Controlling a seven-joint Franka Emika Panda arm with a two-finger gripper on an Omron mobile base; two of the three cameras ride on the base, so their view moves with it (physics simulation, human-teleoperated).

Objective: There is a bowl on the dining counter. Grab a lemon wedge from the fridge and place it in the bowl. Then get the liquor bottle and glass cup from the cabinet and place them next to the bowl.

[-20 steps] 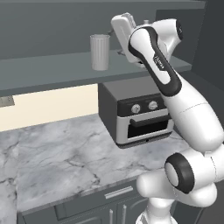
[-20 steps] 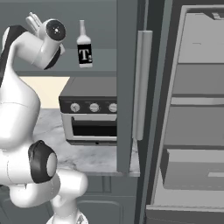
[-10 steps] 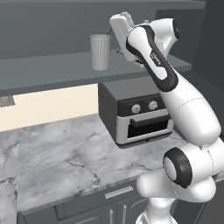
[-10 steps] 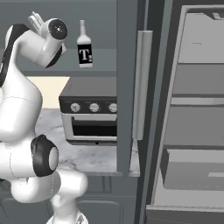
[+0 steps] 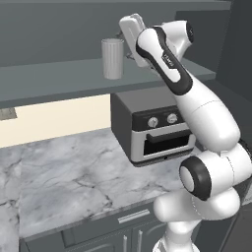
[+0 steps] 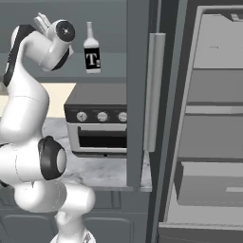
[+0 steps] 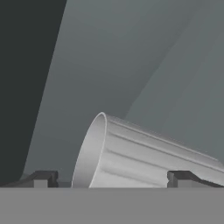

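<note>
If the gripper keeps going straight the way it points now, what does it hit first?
Most likely the glass cup: it sits between the open gripper's fingertips, with the cabinet's back wall behind it. Depth is unclear.

The arm (image 5: 202,110) has been swung a little to the left, as seen in the left base view; its white end, where the fingers (image 7: 43,178) are, has been brought a bit closer to the glass cup (image 5: 112,59) on the shelf (image 5: 54,81), so the gap between them has been made smaller; the top bend of the arm (image 5: 178,35) has been moved a little left and up; the big round dark joint (image 5: 197,178) low on the arm has been lifted higher in both base views; in the right base view it has also been shifted a little to the right.
</note>
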